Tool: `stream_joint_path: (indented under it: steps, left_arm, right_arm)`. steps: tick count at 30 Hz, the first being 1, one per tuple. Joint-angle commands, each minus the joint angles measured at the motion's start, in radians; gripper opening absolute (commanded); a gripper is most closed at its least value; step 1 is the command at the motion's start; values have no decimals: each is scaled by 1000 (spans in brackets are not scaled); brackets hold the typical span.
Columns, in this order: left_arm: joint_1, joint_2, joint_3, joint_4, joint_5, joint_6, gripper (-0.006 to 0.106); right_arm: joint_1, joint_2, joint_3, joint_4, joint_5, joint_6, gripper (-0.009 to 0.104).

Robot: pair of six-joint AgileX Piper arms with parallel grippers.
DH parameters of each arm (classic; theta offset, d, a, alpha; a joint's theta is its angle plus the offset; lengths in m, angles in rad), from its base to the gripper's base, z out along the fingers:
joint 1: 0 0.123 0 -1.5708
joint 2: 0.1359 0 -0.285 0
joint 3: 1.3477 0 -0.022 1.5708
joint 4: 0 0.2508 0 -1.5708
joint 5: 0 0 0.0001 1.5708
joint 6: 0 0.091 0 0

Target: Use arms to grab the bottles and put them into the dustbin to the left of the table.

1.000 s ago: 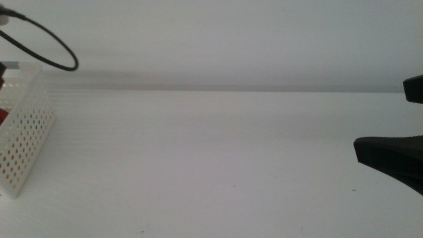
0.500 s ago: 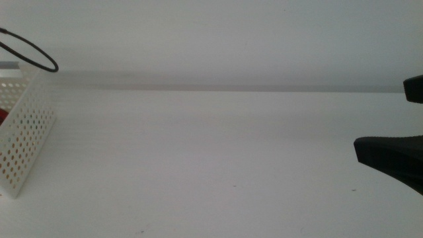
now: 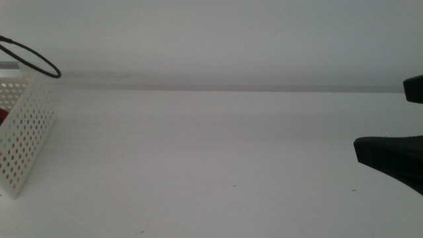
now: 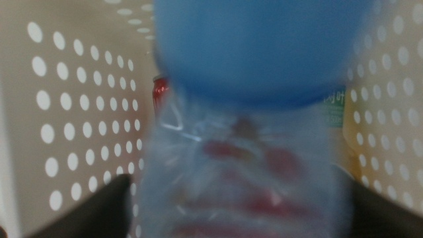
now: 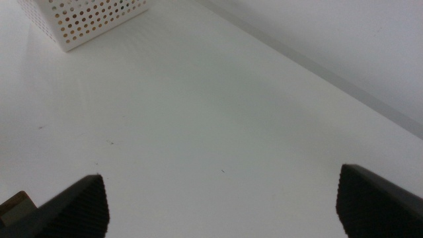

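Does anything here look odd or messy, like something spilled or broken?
No spill shows. The one odd thing: the clear bottle held in the left tool, inside the holed white bin, looks crumpled, though the picture is blurred. A red can lies below it. The right tool waits open over the table.

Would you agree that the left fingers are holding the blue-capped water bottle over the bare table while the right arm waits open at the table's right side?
Not quite: in the left wrist view the water bottle sits inside the dustbin, its perforated walls on both sides and the red can below, not over bare table. The right gripper does wait open at the right.
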Motion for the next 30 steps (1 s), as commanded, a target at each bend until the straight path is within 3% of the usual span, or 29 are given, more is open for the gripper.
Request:
stream_joint_path:
  steps: [1,2,16,20,24,30]
  left_arm:
    - [4,-12,-9,-8,14,-27,87]
    - [4,-13,-14,-8,32,-43,94]
    - [-17,-207,-41,-31,319,-214,94]
    - [-43,-340,56,-61,317,-225,94]
    - [-75,-509,207,-159,267,-225,94]
    - [-277,-790,441,-138,96,-250,94]
  right_arm:
    - [1,-3,-5,-3,-11,-10,92]
    - [1,-3,-5,-3,-11,-10,92]
    - [1,-3,-5,-3,-11,-10,92]
    - [1,-3,-5,-3,-11,-10,92]
    - [1,-3,-5,-3,-11,-10,92]
    - [1,-3,-5,-3,-11,-10,92]
